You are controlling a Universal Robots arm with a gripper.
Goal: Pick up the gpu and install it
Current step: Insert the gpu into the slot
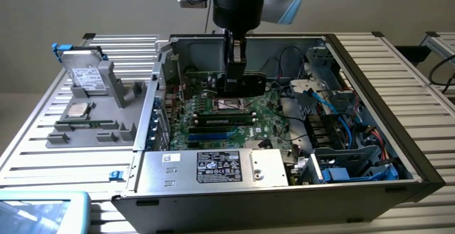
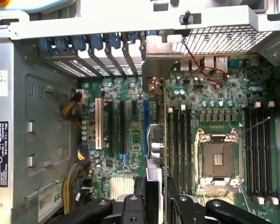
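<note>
Slatted metal tabletop [image 1: 398, 69] carries an open computer case [image 1: 213, 47], lying on its side, with a grey parts holder [image 1: 92, 130] beside it toward the exterior view's left. The arm [image 1: 242, 5] reaches down into the case, and its jaws are closed on the gpu [image 1: 249, 85], gripping the card on both faces so it hangs on edge over the main board. In the wrist view the card [image 2: 156, 140] shows edge-on, just beside the long blue slot [image 2: 145, 126]; whether its lower edge touches the slot cannot be told. Seating it well seems to call for a plumb card, its contact edge parallel to the slot along the whole length, its end plate lined up with the row of rear openings [image 2: 107, 56], and a straight, even push with no rocking. The yellow and black cable bundle [image 2: 72, 177] lies well to one side and looks unlikely to snag. As for writing, the power supply [image 1: 163, 175] wears a dark label [image 1: 220, 166] with white print too small to read; a sticker [image 2: 49, 200] on the case floor shows the digits "68"; and the hard drive [image 1: 89, 77] standing in the holder has a white label, also unreadable.
</note>
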